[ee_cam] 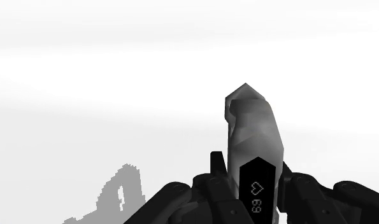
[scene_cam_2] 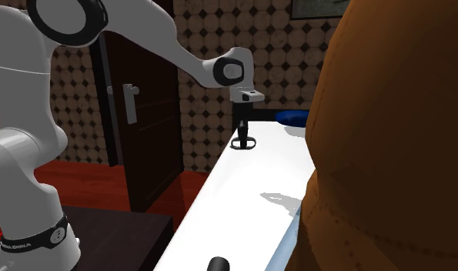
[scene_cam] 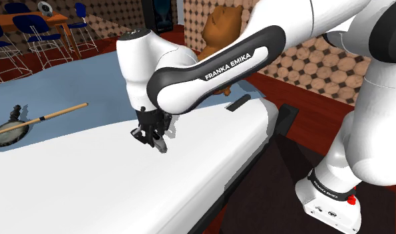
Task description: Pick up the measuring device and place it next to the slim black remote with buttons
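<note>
- Measuring device (ee_cam: 255, 146): a grey body with a black display showing a heart and "69", clamped between the tool's (scene_cam: 155, 142) two fingers and sticking out past their tips.
- The tool hangs low over the white bed (scene_cam: 90, 186); whether the device is clear of it I cannot tell.
- Step in hand, as I judge it: the grasp is made and the carry is due.
- The remote (scene_cam: 238, 102) lies well apart from the tool, toward the teddy bear (scene_cam: 223, 30).
- Next move calls for lifting, travelling that way, then setting down just beside the remote without nudging it.
</note>
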You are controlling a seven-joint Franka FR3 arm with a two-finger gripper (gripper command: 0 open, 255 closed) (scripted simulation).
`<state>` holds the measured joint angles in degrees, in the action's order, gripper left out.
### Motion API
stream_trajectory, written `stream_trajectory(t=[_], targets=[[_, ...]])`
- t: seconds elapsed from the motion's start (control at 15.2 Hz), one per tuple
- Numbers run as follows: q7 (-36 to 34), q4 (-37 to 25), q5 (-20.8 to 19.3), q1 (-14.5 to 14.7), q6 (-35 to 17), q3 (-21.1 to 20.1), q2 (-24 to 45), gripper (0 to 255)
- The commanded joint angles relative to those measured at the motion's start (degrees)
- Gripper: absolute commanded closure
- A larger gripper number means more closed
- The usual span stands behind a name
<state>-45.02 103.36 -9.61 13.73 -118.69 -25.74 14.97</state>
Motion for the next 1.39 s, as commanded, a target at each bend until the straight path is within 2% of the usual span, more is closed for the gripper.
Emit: stream_trajectory(t=[0.0,0.26,0.73,1.32], targets=[[0.29,-1.32,0.27,-0.04,1.6,-0.07,-0.31,255],[0.73,-3.26,0.82,-0.11,4.27,-0.24,-1.15,255],[10.42,13.83,7.91,-5.81,-0.28,1.81,-15.55,255],[23.92,30.35,13.66,-9.12,-1.9,8.66,-31.32,255]])
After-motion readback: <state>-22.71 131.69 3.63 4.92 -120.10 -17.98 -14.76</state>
